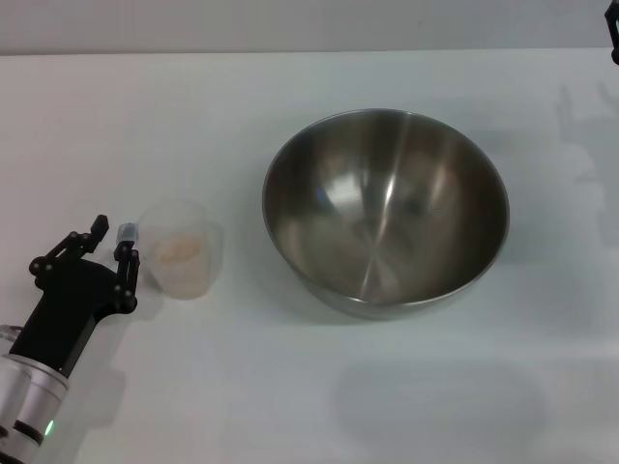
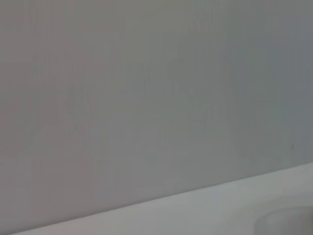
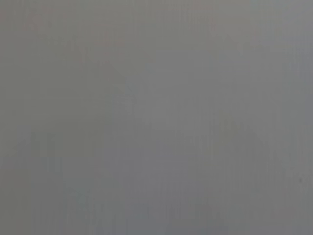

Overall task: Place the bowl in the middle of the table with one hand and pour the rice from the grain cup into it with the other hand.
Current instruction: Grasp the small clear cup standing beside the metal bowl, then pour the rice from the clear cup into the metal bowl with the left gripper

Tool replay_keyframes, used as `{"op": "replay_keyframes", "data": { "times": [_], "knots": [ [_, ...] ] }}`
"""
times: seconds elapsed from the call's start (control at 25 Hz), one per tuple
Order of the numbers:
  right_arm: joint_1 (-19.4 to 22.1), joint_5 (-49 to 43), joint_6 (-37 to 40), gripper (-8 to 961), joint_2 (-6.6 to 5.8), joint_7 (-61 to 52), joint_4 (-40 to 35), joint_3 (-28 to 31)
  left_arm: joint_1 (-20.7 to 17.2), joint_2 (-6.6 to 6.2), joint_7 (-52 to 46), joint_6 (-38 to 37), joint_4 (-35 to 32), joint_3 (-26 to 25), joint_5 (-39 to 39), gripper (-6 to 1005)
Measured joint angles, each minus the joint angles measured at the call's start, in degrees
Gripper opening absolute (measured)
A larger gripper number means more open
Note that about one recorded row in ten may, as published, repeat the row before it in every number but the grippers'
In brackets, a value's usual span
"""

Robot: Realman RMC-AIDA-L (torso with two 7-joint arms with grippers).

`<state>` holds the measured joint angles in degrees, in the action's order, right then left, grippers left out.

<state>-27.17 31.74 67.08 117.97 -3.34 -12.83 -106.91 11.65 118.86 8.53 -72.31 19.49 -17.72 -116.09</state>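
On the table's (image 1: pixel 290 387) left side, your left gripper (image 1: pixel 113 242) stands just beside the grain cup (image 1: pixel 180 247), fingers apart around its small handle, not yet clamped. You are at the grasp before pouring: close, lift, carry to the bowl (image 1: pixel 386 209), resting mid-table. Upright, the cup points mouth-up, rice (image 1: pixel 178 250) inside. Your right gripper (image 1: pixel 614 29) is parked far right; its fingers can't be read.

Silver bowl (image 1: pixel 387 208), beige rice (image 1: pixel 178 250), white table (image 1: pixel 290 387), black left end effector (image 1: pixel 113 242)
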Motion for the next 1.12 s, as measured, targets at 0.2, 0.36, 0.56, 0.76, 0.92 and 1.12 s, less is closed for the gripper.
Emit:
{"op": "replay_keyframes", "data": {
  "times": [0.2, 0.36, 0.56, 0.76, 0.92, 1.12],
  "knots": [
    [0.0, 0.0, 0.0, 524, 0.00, 0.0, 0.0, 0.0, 0.3, -0.06, 0.0, 0.0, 0.2, 0.0, 0.0, 343],
    [0.0, 0.0, 0.0, 523, -0.01, 0.0, 0.0, 0.1, 0.5, -0.05, 0.0, -0.2, 0.4, -0.3, 0.0, 153],
    [0.0, 0.0, -0.1, 523, -0.03, 0.0, 0.0, 0.4, 1.5, 0.05, 0.0, -0.5, 0.7, -1.0, 0.3, 40],
    [-0.1, 0.0, -0.1, 523, -0.02, 0.0, 0.1, 0.4, 3.2, 0.13, 4.6, -1.6, 3.1, -4.6, 0.1, 32],
    [-0.1, -0.3, 0.1, 523, -0.02, 0.1, -0.1, 0.5, 5.9, 0.21, 13.6, -2.8, 5.1, -5.4, 0.0, 33],
    [-0.2, -0.5, 0.5, 524, -0.02, 0.5, -0.3, 0.5, 9.4, 0.26, 27.1, -3.7, 6.2, -4.0, -1.2, 33]
  ]
}}
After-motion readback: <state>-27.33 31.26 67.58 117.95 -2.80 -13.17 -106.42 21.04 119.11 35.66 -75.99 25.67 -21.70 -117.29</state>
